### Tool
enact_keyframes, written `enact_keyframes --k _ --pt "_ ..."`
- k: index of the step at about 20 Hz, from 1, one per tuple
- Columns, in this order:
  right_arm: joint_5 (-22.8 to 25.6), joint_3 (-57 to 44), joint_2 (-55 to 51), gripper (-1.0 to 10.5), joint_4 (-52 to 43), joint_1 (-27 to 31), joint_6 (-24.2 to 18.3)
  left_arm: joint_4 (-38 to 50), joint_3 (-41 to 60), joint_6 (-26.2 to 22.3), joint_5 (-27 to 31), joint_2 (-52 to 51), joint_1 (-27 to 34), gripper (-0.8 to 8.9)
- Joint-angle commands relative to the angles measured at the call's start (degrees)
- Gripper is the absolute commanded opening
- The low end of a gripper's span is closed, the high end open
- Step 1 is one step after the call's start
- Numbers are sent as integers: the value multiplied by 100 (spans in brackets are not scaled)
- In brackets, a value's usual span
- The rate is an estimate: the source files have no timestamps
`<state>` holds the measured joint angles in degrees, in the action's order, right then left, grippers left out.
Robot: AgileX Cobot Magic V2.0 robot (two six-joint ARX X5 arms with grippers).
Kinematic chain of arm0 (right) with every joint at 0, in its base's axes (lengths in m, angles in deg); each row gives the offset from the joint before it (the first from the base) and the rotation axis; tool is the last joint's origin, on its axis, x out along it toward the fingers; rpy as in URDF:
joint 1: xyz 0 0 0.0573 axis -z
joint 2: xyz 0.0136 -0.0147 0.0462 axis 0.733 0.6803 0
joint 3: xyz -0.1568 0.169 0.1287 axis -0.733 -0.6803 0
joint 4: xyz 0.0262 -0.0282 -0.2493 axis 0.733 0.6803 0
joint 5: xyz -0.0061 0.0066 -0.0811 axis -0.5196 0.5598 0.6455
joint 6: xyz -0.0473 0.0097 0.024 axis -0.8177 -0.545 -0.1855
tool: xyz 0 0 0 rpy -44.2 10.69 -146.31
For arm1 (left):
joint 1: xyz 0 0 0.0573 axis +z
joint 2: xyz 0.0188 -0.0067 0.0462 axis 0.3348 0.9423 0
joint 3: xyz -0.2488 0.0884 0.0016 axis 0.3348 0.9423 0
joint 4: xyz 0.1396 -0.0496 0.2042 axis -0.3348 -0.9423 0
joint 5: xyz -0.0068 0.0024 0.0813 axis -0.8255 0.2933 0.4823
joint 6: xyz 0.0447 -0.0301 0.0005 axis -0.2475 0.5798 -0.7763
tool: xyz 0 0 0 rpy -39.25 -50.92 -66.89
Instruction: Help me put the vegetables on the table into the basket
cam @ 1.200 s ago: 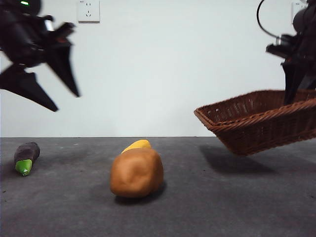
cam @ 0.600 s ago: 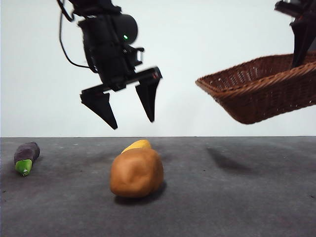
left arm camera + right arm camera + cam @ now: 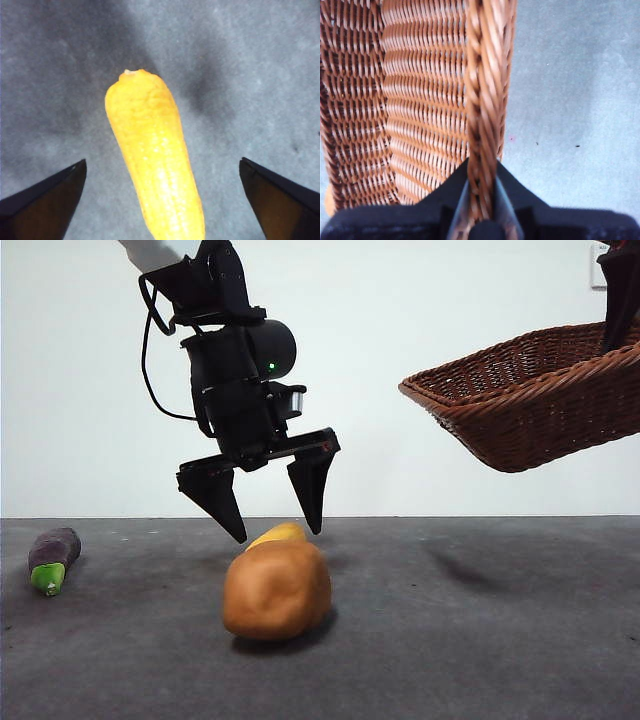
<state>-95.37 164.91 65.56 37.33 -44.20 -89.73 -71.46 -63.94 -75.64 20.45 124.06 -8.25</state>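
My left gripper (image 3: pixel 270 530) hangs open just above the yellow piece (image 3: pixel 278 534), a corn-like cob that lies between its jaws in the left wrist view (image 3: pixel 157 160). The orange-brown potato (image 3: pixel 277 590) lies on the table (image 3: pixel 480 640) in front of the cob and hides most of it. The purple eggplant (image 3: pixel 52 558) with a green end lies at the far left. My right gripper (image 3: pixel 480 200) is shut on the rim of the wicker basket (image 3: pixel 530 405) and holds it tilted in the air at the upper right; the rim shows in the right wrist view (image 3: pixel 482 100).
A white wall stands behind the table. The basket casts a shadow (image 3: pixel 465 568) on the table's right part.
My left gripper has come down and a little right, now just over the yellow piece. The basket has risen slightly. The vegetables have not moved.
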Motion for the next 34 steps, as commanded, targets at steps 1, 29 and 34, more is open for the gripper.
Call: enact_keyframes --k 1,29,34 --pt "-50 9 -44 -17 -31 -20 -52 94 7 61 -9 162 2 560" --pt "531 4 -33 -17 57 -37 116 -1058 -1250 210 -1578 258 87 -9" --pt "1233 2 2 -17 74 -127 455 -1386 -2406 343 -2559 212 -173 -8"
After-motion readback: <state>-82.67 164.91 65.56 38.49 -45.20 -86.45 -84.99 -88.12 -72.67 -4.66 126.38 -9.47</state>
